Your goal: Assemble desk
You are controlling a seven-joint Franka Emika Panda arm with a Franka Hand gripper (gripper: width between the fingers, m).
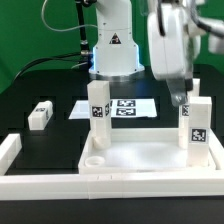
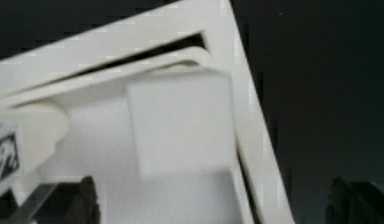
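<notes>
The white tabletop point(image 1: 140, 160) lies by the front edge of the counter point(image 1: 45, 85), toward the corner on the exterior view's right. Three legs stand upright in it: one at the left and two at the right. A fourth leg point(image 1: 40, 115) lies flat toward the counter's opposite edge. The claw point(image 1: 179, 100) hangs just beside one right leg's top, spread wide, gripping nothing.
</notes>
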